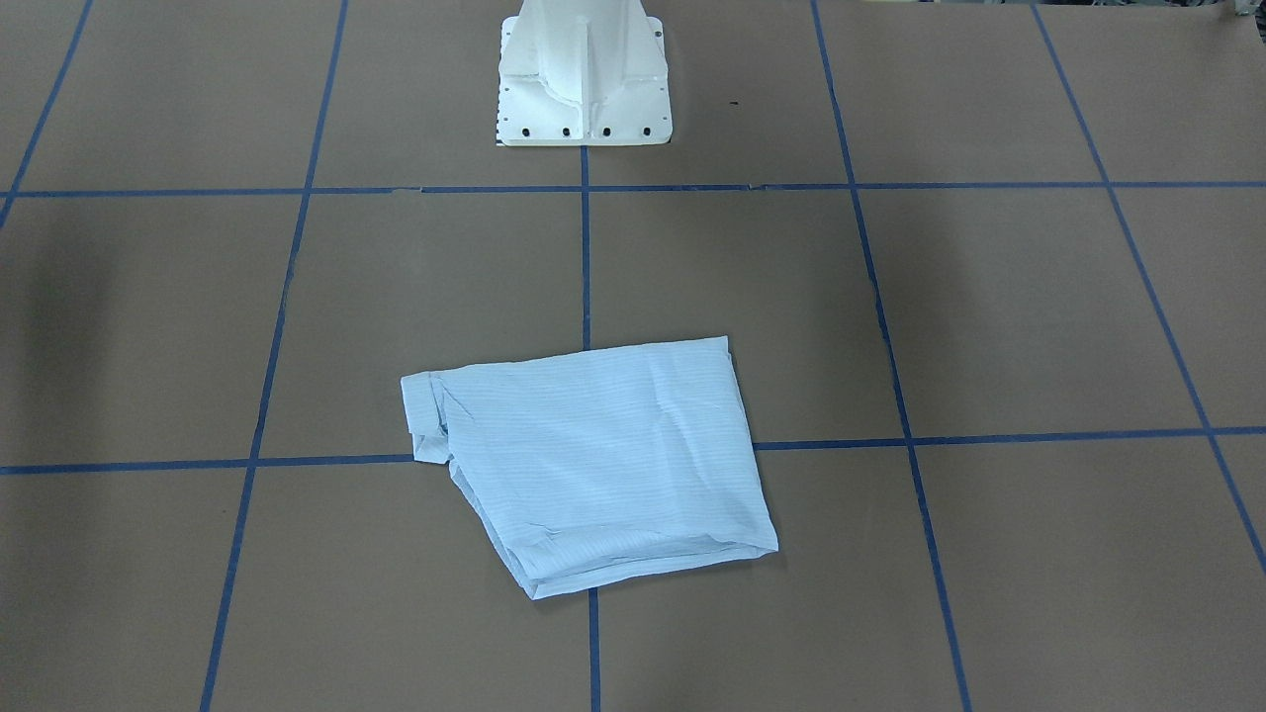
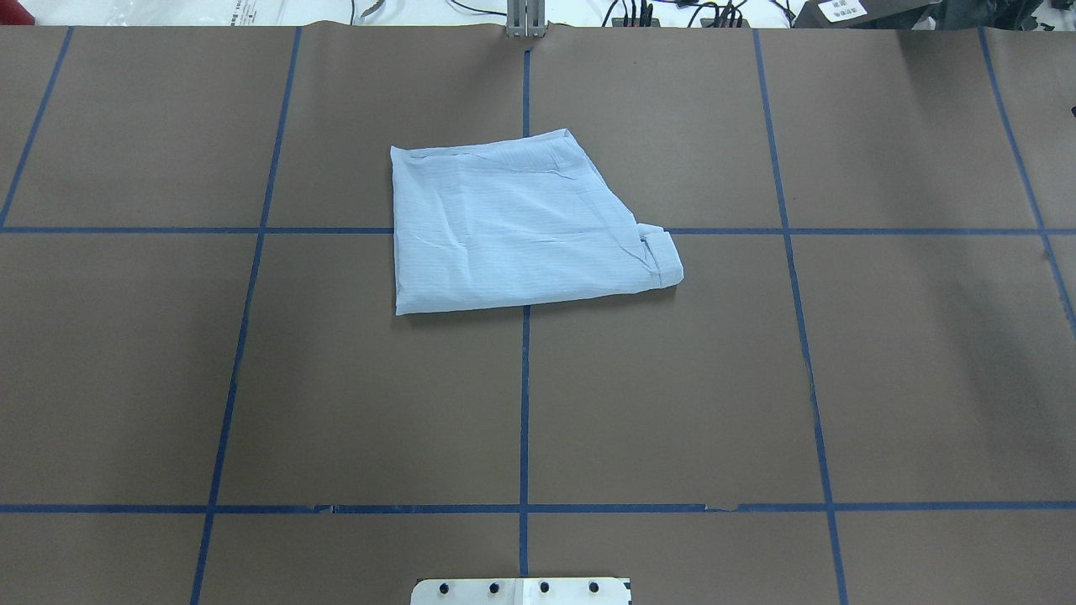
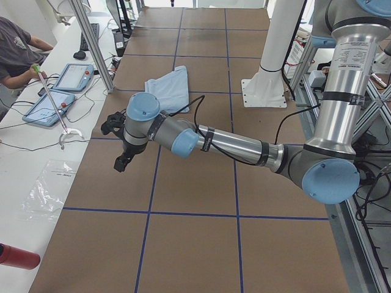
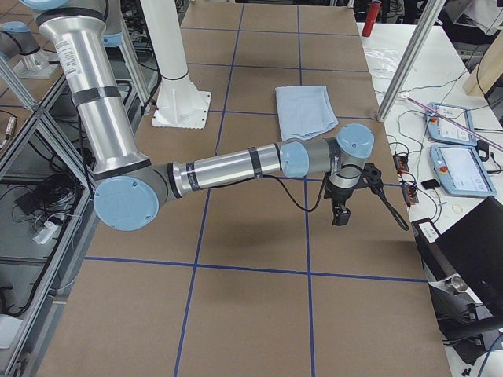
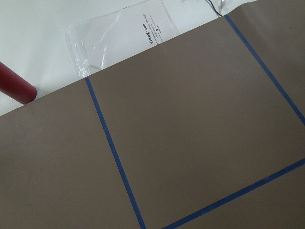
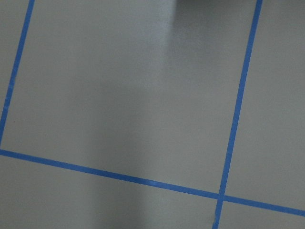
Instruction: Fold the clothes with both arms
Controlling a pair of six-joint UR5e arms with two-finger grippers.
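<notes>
The pale-blue pinstriped shirt (image 1: 593, 455) lies folded into a flat packet on the brown table, near the middle (image 2: 521, 227). Nothing touches it. It also shows in the side views (image 3: 168, 88) (image 4: 305, 110). My left arm reaches out high over the table's left end, its gripper (image 3: 122, 160) far from the shirt. My right arm reaches over the right end, its gripper (image 4: 342, 216) also far from the shirt. Both grippers show only in the side views, so I cannot tell whether they are open or shut. The wrist views show table and blue tape, the left one also a red bottle and a plastic bag.
The white pedestal base (image 1: 584, 79) stands at the robot's side of the table. Blue tape lines (image 2: 524, 403) grid the brown surface. An operator (image 3: 15, 52), tablets (image 3: 76, 76), a red bottle (image 5: 14, 88) and a plastic bag (image 5: 124, 33) are beyond the table's far edge.
</notes>
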